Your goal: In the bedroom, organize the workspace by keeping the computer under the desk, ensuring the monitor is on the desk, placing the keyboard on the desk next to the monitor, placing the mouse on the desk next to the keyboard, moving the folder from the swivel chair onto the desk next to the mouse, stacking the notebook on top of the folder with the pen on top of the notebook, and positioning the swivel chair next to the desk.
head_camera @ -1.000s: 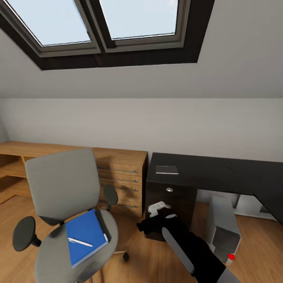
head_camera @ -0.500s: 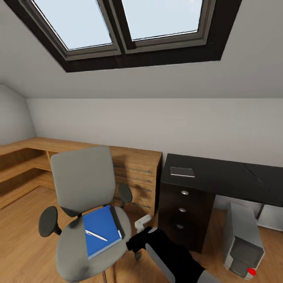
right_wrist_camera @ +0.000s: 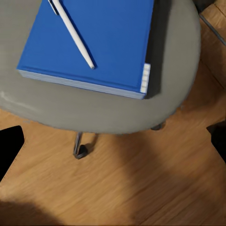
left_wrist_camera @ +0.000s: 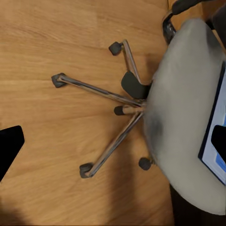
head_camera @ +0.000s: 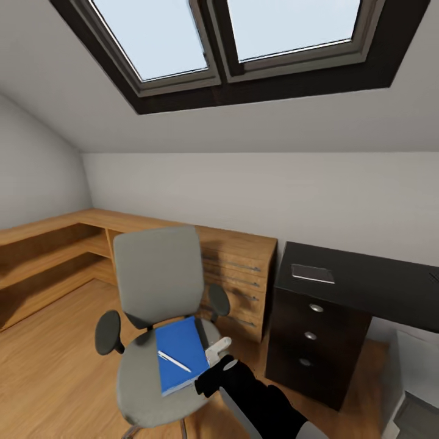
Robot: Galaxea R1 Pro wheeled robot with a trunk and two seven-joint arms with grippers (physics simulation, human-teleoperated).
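The grey swivel chair (head_camera: 160, 277) stands on the wood floor, left of the black desk (head_camera: 378, 286). A blue folder (head_camera: 178, 355) lies on its seat with the thin white pen (head_camera: 174, 361) on top. In the right wrist view the folder (right_wrist_camera: 94, 37) and pen (right_wrist_camera: 73, 33) lie just below. My right gripper (head_camera: 217, 352) hovers at the seat's right edge beside the folder, open and holding nothing (right_wrist_camera: 113, 141). My left gripper (left_wrist_camera: 113, 143) is open above the chrome star base (left_wrist_camera: 117, 110) and seat (left_wrist_camera: 183, 94). The dark notebook (head_camera: 313, 273) rests on the desk. Part of the grey computer (head_camera: 421, 390) shows under the desk.
A light wood dresser (head_camera: 238, 274) stands behind the chair, against the desk's black drawer unit (head_camera: 311, 335). Low wood shelving (head_camera: 42, 256) runs along the left wall. A sloped ceiling with skylights (head_camera: 231, 42) hangs overhead. Bare wood floor (head_camera: 55, 366) lies left of the chair.
The view has swung left, so chair and desk shifted right in the picture. My right gripper came from in front of the desk drawers to the seat's edge beside the folder.
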